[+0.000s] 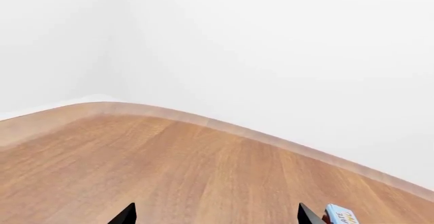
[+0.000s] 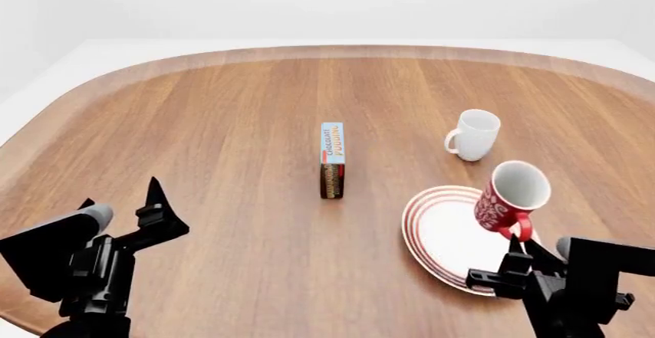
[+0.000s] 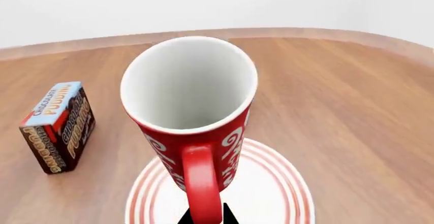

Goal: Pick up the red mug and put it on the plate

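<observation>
The red mug [image 2: 508,198] with its white pattern and white inside hangs tilted above the plate [image 2: 450,238], a round white plate with red rings at the table's right front. My right gripper [image 2: 519,247] is shut on the mug's red handle [image 3: 202,183]. In the right wrist view the red mug [image 3: 193,112] fills the middle with the plate [image 3: 271,193] beneath it. My left gripper [image 2: 153,204] is open and empty at the left front, far from both. In the left wrist view its two fingertips [image 1: 125,215] stand wide apart over bare wood.
A plain white mug [image 2: 474,134] stands behind the plate. A chocolate pudding box [image 2: 332,159] stands upright at the table's middle; it also shows in the right wrist view [image 3: 60,125]. The wooden table's rounded far edge [image 2: 338,48] meets a white wall.
</observation>
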